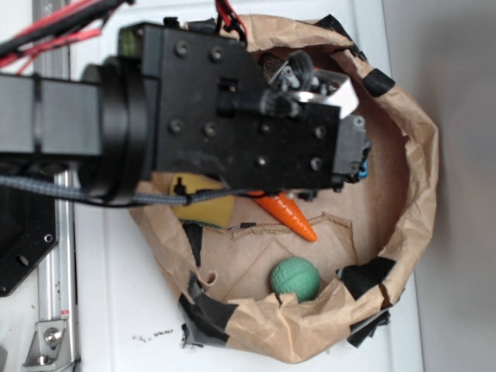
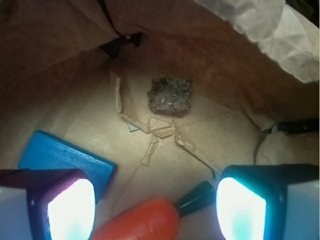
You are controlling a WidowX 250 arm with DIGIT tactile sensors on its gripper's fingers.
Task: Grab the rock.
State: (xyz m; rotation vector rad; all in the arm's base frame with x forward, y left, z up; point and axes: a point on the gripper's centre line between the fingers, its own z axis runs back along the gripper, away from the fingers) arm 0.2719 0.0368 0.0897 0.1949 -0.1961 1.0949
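Two fingers of the gripper (image 2: 156,207) stand spread and empty, apparently ready to straddle something. Between them lies a carrot (image 2: 142,222), a blue block (image 2: 65,157) at ten o'clock. At twelve o'clock, well apart, the rock (image 2: 170,96) sits on the bag (image 2: 60,45) floor.

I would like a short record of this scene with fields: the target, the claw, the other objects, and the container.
target: the rock, dark and rough, lying free on the paper floor, hidden under the arm in the exterior view
claw: the claw is open, empty, above the floor; the rock lies ahead of it, not between its fingers
other objects: blue block and orange carrot close to the claw; green ball; a yellow object
container: brown paper bag, taped, rim rolled down
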